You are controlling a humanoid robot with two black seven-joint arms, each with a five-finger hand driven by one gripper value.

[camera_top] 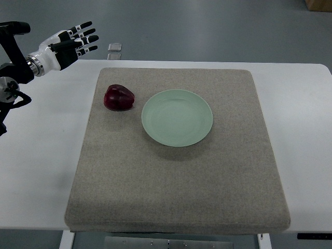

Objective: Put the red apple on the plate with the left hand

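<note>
The left robot hand [78, 40] hovers empty above the table's [41, 155] far left corner, fingers spread; the red apple [119, 97] lies just beside the green plate [177, 118].

Place: a robot lab or test room
Floor: bare grey-blue, smooth, across the top of the frame [207, 28]
Bench: plain white [44, 171], carrying a grey mat [176, 176]
Upper left: a black-and-white robot hand [78, 40]

One red apple [119, 97], one pale green plate [177, 118], one grey mat [176, 181], one white surface [36, 171], one robot hand [72, 42] in view, and one small clear object [114, 47] on the floor
</note>
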